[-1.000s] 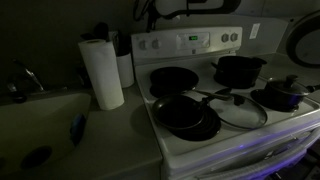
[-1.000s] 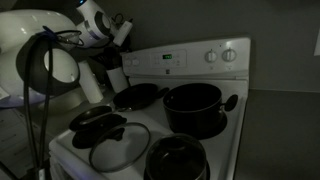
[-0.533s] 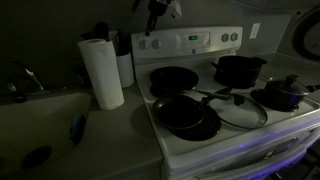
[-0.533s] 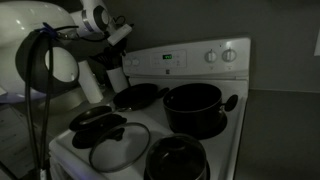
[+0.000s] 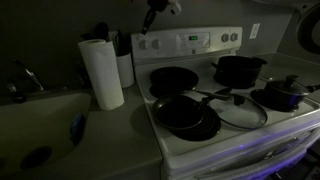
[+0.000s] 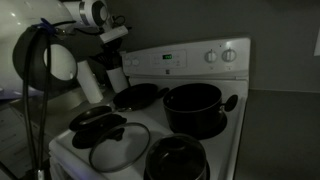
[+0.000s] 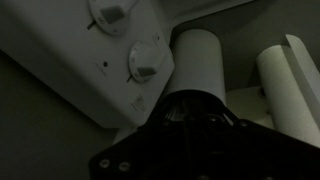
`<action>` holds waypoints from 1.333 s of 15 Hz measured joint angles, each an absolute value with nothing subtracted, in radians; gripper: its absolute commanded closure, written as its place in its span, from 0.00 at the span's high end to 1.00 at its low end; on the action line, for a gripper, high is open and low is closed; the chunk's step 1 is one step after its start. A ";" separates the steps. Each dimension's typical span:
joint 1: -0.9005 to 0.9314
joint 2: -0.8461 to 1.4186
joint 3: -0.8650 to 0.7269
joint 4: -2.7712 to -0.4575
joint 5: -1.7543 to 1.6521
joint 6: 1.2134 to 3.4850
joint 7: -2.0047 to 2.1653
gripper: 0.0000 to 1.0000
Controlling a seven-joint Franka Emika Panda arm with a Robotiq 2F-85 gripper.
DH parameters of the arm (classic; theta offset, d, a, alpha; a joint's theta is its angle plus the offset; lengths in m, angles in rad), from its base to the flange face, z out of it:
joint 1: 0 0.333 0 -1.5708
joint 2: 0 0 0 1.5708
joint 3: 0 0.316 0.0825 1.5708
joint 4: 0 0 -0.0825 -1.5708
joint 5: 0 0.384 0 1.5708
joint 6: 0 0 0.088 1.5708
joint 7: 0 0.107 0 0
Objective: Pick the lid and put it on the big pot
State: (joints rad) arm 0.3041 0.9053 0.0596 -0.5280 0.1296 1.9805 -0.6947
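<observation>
Low light, fine detail poor.

Nearest, at the front of the stove top: the lid lies flat, knob up, nothing touching it from above. A frying pan sits just beside it, and a handle runs close by the lid's far rim. The small pot stands near the lid's other side.

Behind these: the big pot, open, at the back, with a second frying pan beside it.

Farthest and highest: the gripper hangs above the control panel, well apart from the lid. The wrist view gives only knobs, the white utensil holder, the paper towel roll and dark housing. The jaws are pressed together.

Risks, as judged:
- The knob is small and the glass slick, so an off-centre pinch could let the lid tilt and slip.
- The descent may clip the pan handle.
- A lid set down off-centre could slide off the big pot's rim.
</observation>
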 measured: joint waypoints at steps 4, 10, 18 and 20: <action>0.298 0.929 0.078 -0.540 0.171 2.025 -0.695 0.00; 0.259 0.983 0.081 -0.601 0.216 2.114 -0.684 0.00; 0.213 0.939 0.113 -0.737 0.308 1.994 -0.649 0.00; 0.196 0.908 0.113 -0.787 0.309 1.932 -0.635 0.00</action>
State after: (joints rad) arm 0.1960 0.9080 0.1127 -0.7869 0.3086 1.9317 -0.6346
